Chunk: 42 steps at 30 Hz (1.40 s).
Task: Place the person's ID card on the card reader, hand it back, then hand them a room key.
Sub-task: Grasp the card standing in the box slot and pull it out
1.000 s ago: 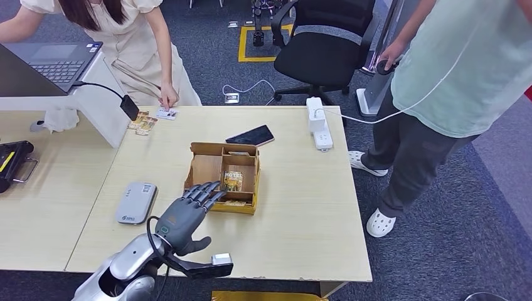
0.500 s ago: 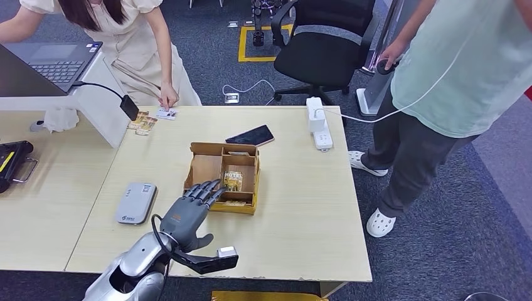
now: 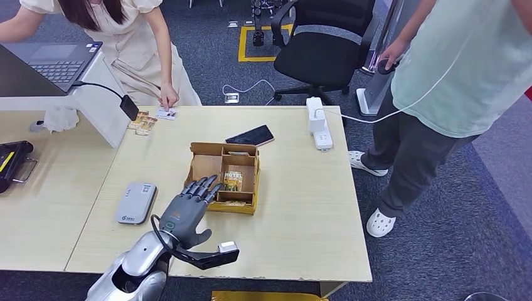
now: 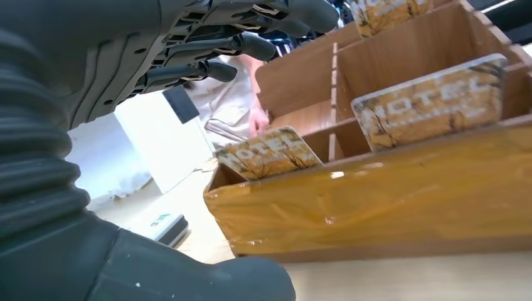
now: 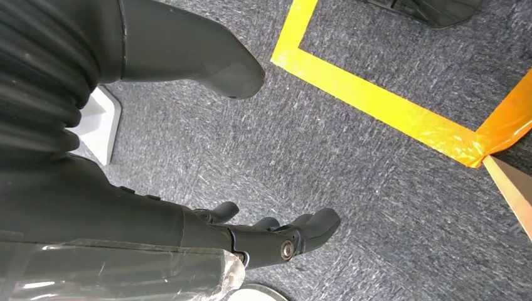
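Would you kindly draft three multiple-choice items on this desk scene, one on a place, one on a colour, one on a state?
1. The left hand is
A. at the wooden box
B. on the card reader
C. on the phone

2. The power strip is
A. black
B. white
C. yellow

3. The left hand is
A. holding a card
B. open, holding nothing
C. a fist

1 A: its fingers reach the box's near edge.
2 B: it looks white.
3 B: its fingers are apart and empty.
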Available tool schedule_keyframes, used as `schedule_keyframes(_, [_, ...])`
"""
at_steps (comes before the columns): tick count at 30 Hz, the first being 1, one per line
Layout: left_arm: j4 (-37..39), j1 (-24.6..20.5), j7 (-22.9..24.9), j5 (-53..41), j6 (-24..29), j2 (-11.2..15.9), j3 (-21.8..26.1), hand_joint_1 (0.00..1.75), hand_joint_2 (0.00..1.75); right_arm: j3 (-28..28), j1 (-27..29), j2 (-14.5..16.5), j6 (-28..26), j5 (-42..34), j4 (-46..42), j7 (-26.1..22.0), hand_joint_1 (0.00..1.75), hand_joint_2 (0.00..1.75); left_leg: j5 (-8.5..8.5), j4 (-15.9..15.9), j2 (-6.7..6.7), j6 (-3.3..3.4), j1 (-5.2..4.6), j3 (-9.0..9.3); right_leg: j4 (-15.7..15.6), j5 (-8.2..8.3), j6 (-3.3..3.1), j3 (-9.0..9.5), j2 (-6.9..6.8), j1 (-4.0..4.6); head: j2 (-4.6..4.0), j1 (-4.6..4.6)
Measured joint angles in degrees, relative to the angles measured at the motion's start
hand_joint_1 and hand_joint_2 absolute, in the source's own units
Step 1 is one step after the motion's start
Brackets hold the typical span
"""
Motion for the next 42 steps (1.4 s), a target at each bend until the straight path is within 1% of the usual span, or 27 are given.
schedule_keyframes(7, [0.0, 0.59, -0.02, -2.08, 0.14, -1.43, 2.87, 0.0, 1.75, -0.33, 0.17, 0.02, -0.38, 0.04, -0.01, -0.02, 0.0, 1.75, 0.0, 0.0, 0.0, 0.0, 0.0, 0.0, 0.0, 0.0, 0.0, 0.0, 0.0, 0.0, 0.02, 0.0])
schedule_keyframes(14, [-0.02, 1.2, 1.78, -5.49, 0.47, -3.13, 6.43, 0.0, 1.75, -0.86, 0.36, 0.06, -0.48, 0.22, -0.01, -0.07, 0.0, 1.75, 0.0, 0.0, 0.0, 0.0, 0.0, 0.0, 0.0, 0.0, 0.0, 0.0, -0.01, 0.0, 0.0, 0.0])
schedule_keyframes(18, [-0.02, 1.71, 1.85, -6.39, 0.4, -4.2, 8.15, 0.0, 1.75, -0.95, 0.4, 0.07, -0.52, 0.28, -0.01, -0.07, 0.0, 1.75, 0.0, 0.0, 0.0, 0.0, 0.0, -0.01, 0.0, 0.0, 0.0, 0.0, -0.01, 0.0, 0.0, 0.01])
schedule_keyframes(23, [-0.01, 2.01, 2.1, -7.46, 0.32, -4.87, 10.26, 0.0, 1.75, -1.13, 0.4, 0.07, -0.5, 0.36, -0.01, -0.07, 0.0, 1.75, 0.0, 0.0, 0.0, 0.0, 0.0, -0.01, 0.0, 0.0, 0.0, 0.0, -0.01, 0.0, 0.01, -0.01])
schedule_keyframes(30, [0.19, 2.11, 2.92, -9.49, 0.17, -5.42, 11.88, 0.0, 1.75, -1.28, 0.39, 0.07, -0.48, 0.36, -0.01, -0.1, 0.0, 1.75, 0.0, 0.0, 0.0, 0.0, 0.0, -0.01, 0.0, 0.0, 0.0, 0.0, -0.01, 0.0, 0.01, 0.01])
schedule_keyframes(37, [0.24, 2.12, 2.02, -9.47, 0.05, -5.78, 12.74, 0.0, 1.75, -1.37, 0.39, 0.07, -0.48, 0.38, -0.01, -0.09, 0.0, 1.75, 0.0, 0.0, 0.0, 0.0, 0.0, 0.0, 0.0, 0.0, 0.0, 0.0, -0.01, 0.0, 0.01, 0.01])
schedule_keyframes(42, [0.36, 2.12, -0.69, -7.06, -0.8, -5.79, 12.85, 0.0, 1.75, -1.48, 0.38, 0.07, -0.47, 0.42, -0.01, -0.16, 0.0, 1.75, 0.0, 0.0, 0.0, 0.0, 0.0, -0.01, 0.0, 0.0, 0.0, 0.0, -0.01, 0.0, 0.01, 0.0])
